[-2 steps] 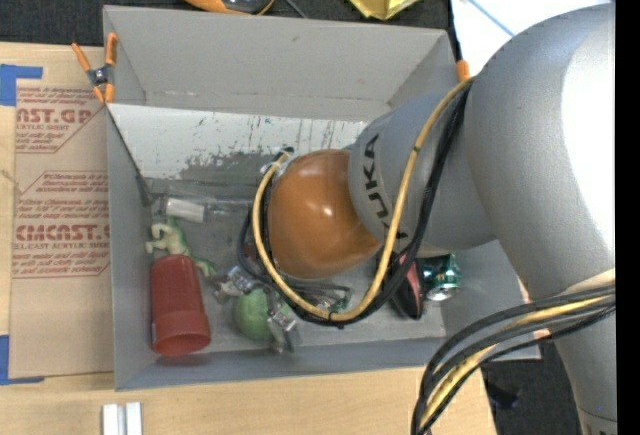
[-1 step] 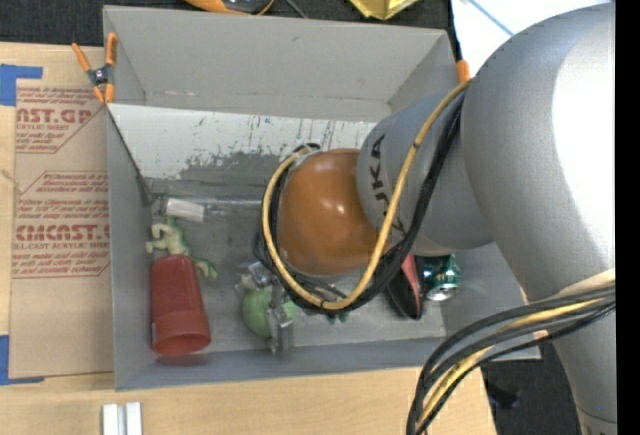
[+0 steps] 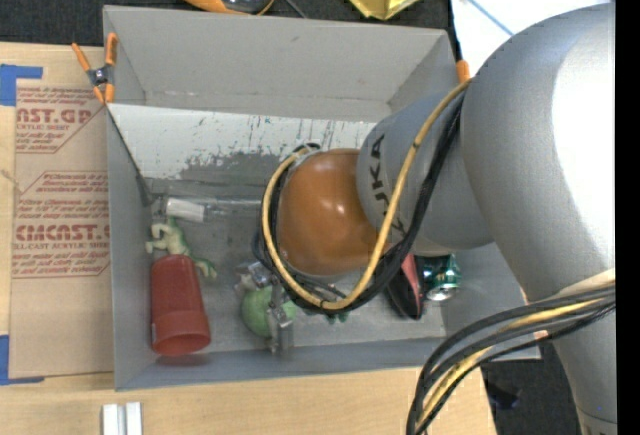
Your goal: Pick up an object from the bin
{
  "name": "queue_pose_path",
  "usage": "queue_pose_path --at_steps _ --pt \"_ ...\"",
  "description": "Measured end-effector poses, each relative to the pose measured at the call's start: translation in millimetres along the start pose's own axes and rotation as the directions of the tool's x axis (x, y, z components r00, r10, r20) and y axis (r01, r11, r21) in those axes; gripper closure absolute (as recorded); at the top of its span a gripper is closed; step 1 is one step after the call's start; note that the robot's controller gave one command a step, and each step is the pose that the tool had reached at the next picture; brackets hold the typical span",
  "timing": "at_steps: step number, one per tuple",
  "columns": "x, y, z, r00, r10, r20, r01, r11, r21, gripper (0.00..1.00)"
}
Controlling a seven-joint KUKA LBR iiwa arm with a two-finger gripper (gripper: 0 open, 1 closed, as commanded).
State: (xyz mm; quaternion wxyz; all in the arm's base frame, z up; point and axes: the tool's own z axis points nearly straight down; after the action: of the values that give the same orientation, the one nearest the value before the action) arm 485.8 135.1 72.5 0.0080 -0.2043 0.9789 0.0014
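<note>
The grey metal bin (image 3: 270, 53) is scuffed along its back slope. My pincer (image 3: 272, 315) is low by the near wall, at a small round green lump (image 3: 254, 311). I cannot tell whether it is open or closed. A red plastic cylinder (image 3: 178, 308) lies near on the left. As I judge it, I could scrape the wall, or the lump could squirt out sideways.

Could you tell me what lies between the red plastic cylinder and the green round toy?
Camera view: only bare grey bin floor separates the red plastic cylinder from the green round toy.
</note>
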Motion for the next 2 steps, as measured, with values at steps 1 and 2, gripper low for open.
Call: queue_pose_path --at_steps 1,2 --pt "1.2 0.5 -7.9 1.000 0.001 -0.005 -0.001 1.000 -0.001 1.00" --pt "1.8 1.2 -21.8 1.000 -0.001 -0.009 0.001 1.000 -0.002 1.00"
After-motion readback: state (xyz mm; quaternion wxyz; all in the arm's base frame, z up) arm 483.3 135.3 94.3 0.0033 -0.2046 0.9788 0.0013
